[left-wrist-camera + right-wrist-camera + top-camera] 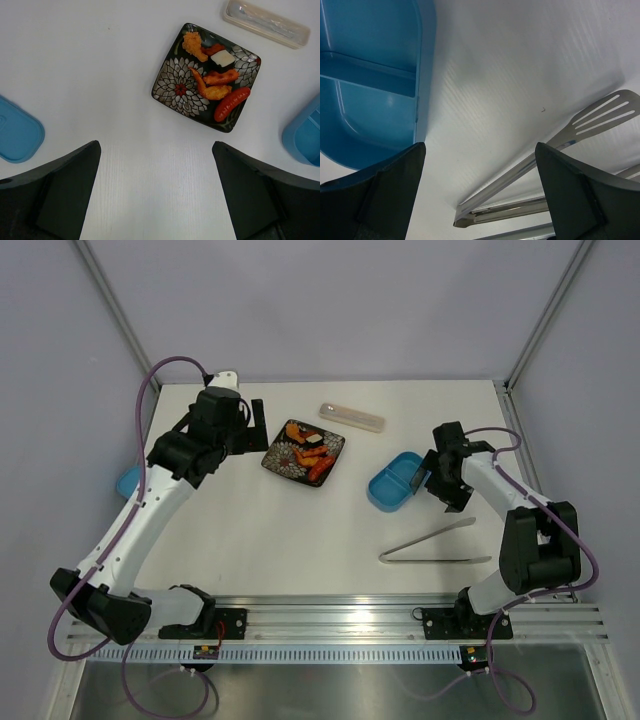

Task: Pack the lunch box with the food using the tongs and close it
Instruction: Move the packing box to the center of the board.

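Overhead, at the far left edge of the frame, a blue lid (128,480) lies flat on the white worktop (280,530), partly hidden behind the left arm. In the left wrist view the lid (17,130) sits at the left edge, well apart from everything else.

Right of it, in the upper left of the overhead frame, the left tool (258,425) hangs above the worktop. Its fingers are spread wide and hold nothing; the wrist view shows the left tool (155,146) with only bare worktop between its two dark fingers.

Just right of that, a black flower-patterned plate (280,462) carries the food (312,450). Close up, the food (215,85) is orange fried pieces, a red sausage and one pale block, all crowded on the right half of the plate (175,90).

Above and right of the plate lies a long translucent case (351,417), seen at the top right in the left wrist view (265,22).

Right of centre sits the lunch box (395,483), uncovered, its inner divider showing in the right wrist view (370,90); its corner also shows at the right edge of the left wrist view (305,135).

Just beside the box, the right tool (438,485) has its fingers fully parted and grips nothing (480,147).

Toward the lower right, the tongs (430,545) lie flat on the worktop, apart from the box, with one slotted tip visible (600,117).
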`<action>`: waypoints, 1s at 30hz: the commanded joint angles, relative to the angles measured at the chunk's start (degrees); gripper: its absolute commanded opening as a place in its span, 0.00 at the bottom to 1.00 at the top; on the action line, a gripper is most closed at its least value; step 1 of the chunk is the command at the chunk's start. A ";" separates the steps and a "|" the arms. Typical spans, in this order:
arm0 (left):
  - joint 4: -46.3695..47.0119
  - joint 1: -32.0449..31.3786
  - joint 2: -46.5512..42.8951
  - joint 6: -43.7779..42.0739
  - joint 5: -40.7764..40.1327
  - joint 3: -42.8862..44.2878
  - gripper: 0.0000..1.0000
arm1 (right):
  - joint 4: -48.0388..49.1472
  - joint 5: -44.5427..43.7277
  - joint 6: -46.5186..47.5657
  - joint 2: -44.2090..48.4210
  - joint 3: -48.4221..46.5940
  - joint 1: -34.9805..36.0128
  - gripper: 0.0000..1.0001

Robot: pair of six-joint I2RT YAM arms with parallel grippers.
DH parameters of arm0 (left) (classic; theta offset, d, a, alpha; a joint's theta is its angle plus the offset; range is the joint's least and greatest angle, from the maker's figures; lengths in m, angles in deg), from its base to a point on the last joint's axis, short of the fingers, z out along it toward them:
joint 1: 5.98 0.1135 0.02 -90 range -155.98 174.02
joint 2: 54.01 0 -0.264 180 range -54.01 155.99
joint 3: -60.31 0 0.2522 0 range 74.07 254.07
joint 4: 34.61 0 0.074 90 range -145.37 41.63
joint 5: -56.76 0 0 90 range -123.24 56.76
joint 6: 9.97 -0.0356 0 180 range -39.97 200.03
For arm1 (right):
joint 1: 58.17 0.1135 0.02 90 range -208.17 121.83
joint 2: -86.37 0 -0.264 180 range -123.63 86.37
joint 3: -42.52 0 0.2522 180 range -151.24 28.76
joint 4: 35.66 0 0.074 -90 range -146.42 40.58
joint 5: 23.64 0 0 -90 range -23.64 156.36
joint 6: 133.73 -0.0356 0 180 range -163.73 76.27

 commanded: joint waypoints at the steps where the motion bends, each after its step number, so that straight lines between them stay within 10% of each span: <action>1: 1.98 0.18 0.24 0.64 -1.08 0.32 0.99 | 0.17 -3.01 -2.21 1.05 -0.46 0.28 0.98; 22: 1.98 0.27 3.32 -1.55 -1.26 3.04 0.99 | 2.81 0.85 1.56 -20.40 -21.98 0.28 0.97; 30: 2.07 0.18 2.79 -1.82 -0.82 2.60 0.99 | -0.36 -2.47 -0.09 -6.83 -14.81 0.28 0.98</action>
